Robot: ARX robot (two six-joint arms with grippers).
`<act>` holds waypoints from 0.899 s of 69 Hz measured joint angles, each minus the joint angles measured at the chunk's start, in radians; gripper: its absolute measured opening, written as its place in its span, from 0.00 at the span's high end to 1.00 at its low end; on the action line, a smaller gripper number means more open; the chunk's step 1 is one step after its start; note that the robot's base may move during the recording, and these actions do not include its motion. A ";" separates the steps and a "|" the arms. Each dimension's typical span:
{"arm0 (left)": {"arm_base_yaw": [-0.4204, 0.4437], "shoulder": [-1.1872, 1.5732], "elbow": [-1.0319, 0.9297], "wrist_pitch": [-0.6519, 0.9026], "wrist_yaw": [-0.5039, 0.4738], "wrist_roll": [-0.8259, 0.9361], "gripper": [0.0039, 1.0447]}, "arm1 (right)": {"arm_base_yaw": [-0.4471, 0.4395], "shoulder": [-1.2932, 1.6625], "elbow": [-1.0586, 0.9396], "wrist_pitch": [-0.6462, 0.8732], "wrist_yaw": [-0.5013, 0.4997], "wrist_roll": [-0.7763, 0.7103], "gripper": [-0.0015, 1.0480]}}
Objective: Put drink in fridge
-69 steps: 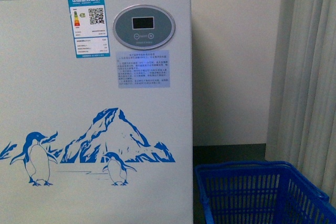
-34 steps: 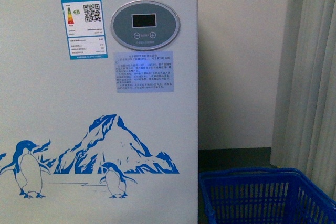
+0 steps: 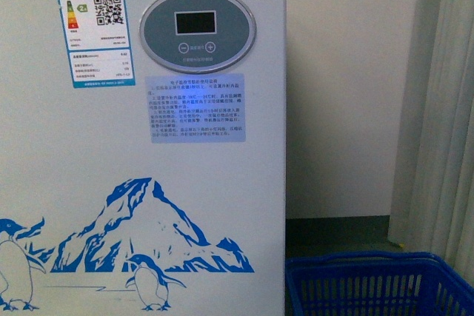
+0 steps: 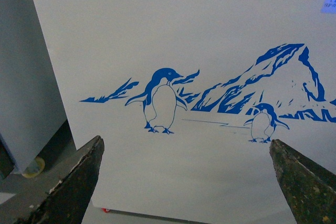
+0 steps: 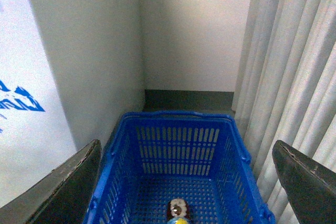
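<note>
The right gripper (image 5: 186,182) hangs spread and empty over the blue basket (image 5: 178,115), right of the fridge (image 3: 148,183). The drink (image 5: 178,212) sits inside the basket. The left gripper (image 4: 186,182) is likewise spread. The bottle is probably light and slick, so grasp mid-body.

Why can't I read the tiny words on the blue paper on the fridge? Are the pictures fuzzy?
Front view: soft and grainy, so the notice on the fridge smears into a bluish glow. Left wrist view: the penguin is crisp. Right wrist view: the basket is clear, but the drink is blurry and cut off.
</note>
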 joint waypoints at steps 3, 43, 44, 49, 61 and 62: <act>0.000 0.000 0.000 0.000 0.000 0.000 0.08 | 0.000 0.000 0.000 0.000 0.000 0.000 0.07; 0.000 0.000 0.000 0.000 0.000 0.000 0.08 | 0.000 0.000 0.000 0.000 0.000 0.000 0.07; 0.000 0.000 0.000 0.000 0.000 0.000 0.08 | 0.000 0.000 0.000 0.000 0.000 0.000 0.07; 0.000 0.000 0.000 0.000 0.000 0.000 0.08 | 0.000 0.000 0.000 0.000 0.000 0.000 0.07; 0.000 0.000 0.000 0.000 0.000 0.000 0.08 | -0.010 0.000 0.000 -0.008 -0.045 -0.020 0.07; 0.000 0.000 0.000 0.000 0.000 0.000 0.08 | -0.011 0.001 0.000 -0.010 -0.054 -0.025 0.07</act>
